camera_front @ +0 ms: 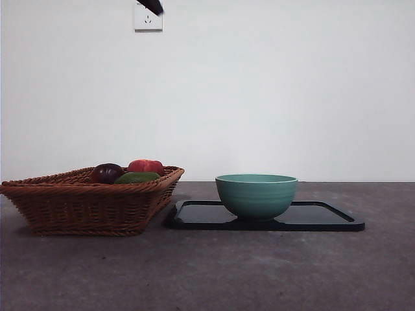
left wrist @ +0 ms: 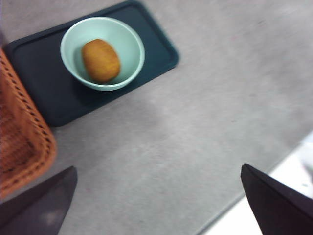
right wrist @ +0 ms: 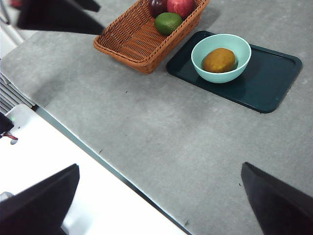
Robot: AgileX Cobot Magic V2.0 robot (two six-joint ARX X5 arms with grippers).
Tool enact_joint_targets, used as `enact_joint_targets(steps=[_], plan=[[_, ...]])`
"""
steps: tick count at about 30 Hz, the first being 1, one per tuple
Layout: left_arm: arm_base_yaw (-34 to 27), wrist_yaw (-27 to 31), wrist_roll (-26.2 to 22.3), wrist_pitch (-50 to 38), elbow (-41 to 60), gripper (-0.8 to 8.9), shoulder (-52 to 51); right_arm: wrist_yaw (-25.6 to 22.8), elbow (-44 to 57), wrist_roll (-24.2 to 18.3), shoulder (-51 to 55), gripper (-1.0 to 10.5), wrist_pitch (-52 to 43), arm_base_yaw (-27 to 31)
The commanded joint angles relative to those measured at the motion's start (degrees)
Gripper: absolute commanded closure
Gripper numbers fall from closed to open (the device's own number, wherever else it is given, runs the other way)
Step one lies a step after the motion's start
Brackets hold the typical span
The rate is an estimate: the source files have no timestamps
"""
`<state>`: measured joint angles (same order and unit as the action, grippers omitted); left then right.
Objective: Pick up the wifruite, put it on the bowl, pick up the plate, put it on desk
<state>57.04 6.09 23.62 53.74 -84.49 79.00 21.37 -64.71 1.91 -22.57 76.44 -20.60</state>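
Wifruite (right wrist: 218, 59) already in bowl (right wrist: 221, 58), on dark plate (right wrist: 266, 81) at basket's (right wrist: 146, 36) three o'clock. Thin, stiff, slippery: pinch plate rim. Left gripper (left wrist: 159, 205) and right gripper (right wrist: 159, 205) spread, empty above worktop (right wrist: 161, 132).

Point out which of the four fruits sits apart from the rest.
The orange-brown wifruite: it lies alone inside the mint-teal bowl on the dark tray. The purple, red and green fruits share the wicker basket.
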Motion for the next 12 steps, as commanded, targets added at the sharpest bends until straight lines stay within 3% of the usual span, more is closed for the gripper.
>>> enact_joint_targets(steps=[1,12], plan=[[-0.85,0.02,-2.21,2.62,-6.14,1.89,5.25,0.26,-0.63,0.46,-0.11,3.2,-1.44,-0.26],[-6.82,-0.59,-5.66,12.61,-25.27,1.88,23.1,0.26,-0.63,0.9,-0.11,3.2,-1.44,-0.26]])
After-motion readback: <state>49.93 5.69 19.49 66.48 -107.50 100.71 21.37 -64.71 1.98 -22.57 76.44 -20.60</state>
